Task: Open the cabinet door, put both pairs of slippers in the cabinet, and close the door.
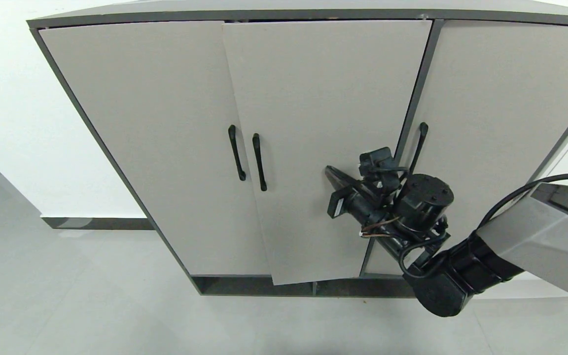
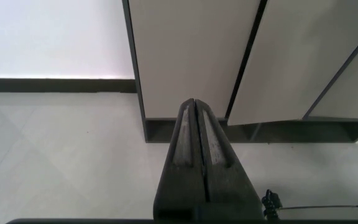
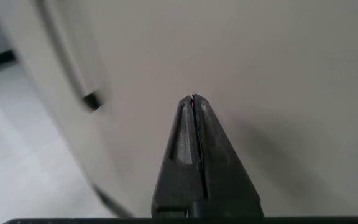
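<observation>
Right fingers (image 3: 180,146) pressed together, I'm leaning them on the ajar door (image 1: 313,98), probably for pushing it shut | left fingers (image 2: 182,146) likewise pressed together.

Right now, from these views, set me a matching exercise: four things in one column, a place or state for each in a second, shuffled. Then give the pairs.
Things
1. Middle pale grey cabinet door
2. Left pale grey cabinet door
3. Black right gripper
4. Black left gripper

Places and states
A. Above the grey floor, aimed at the cabinet's base
B. Ajar, lower corner standing out
C. Shut, tip at the ajar door's face
D. Shut flat

Pairs: 1-B, 2-D, 3-C, 4-A
</observation>
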### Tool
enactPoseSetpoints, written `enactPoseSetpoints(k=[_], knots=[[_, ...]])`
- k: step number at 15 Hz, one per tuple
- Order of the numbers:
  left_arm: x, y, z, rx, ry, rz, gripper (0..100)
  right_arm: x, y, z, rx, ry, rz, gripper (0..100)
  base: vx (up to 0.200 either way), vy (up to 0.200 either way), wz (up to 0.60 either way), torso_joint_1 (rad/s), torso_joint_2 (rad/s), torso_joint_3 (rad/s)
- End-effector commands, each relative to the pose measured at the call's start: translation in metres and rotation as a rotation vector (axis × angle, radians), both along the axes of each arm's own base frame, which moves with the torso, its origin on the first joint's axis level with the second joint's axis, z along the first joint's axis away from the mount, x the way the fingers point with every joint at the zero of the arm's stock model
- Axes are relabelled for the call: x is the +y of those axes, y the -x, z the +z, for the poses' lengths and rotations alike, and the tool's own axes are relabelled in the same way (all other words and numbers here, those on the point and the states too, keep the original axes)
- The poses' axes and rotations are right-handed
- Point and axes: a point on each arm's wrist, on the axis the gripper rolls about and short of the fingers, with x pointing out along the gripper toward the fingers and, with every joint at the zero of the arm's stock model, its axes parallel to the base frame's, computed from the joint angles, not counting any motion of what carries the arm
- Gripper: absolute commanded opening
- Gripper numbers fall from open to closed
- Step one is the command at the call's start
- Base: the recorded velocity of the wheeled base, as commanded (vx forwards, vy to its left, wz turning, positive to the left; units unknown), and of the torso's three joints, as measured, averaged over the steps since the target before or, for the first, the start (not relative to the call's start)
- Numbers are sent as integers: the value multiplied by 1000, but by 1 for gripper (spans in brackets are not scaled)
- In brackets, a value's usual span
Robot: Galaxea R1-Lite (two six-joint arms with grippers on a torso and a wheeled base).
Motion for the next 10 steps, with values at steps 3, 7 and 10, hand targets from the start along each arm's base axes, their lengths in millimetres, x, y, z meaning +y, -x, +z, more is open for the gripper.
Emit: enactPoseSetpoints(k=[3, 7, 10], knots=[[0, 0, 0, 1, 0, 1, 0, 0, -10, -4, 16, 9, -24, 0, 0, 0, 0, 0, 0, 0], [0, 0, 0, 1, 0, 1, 0, -14, -24, -12, 33, 21, -75, 0, 0, 0, 0, 0, 0, 0], [0, 0, 0, 1, 0, 1, 0, -23, -37, -23, 49, 30, -108, 0, 0, 0, 0, 0, 0, 0]])
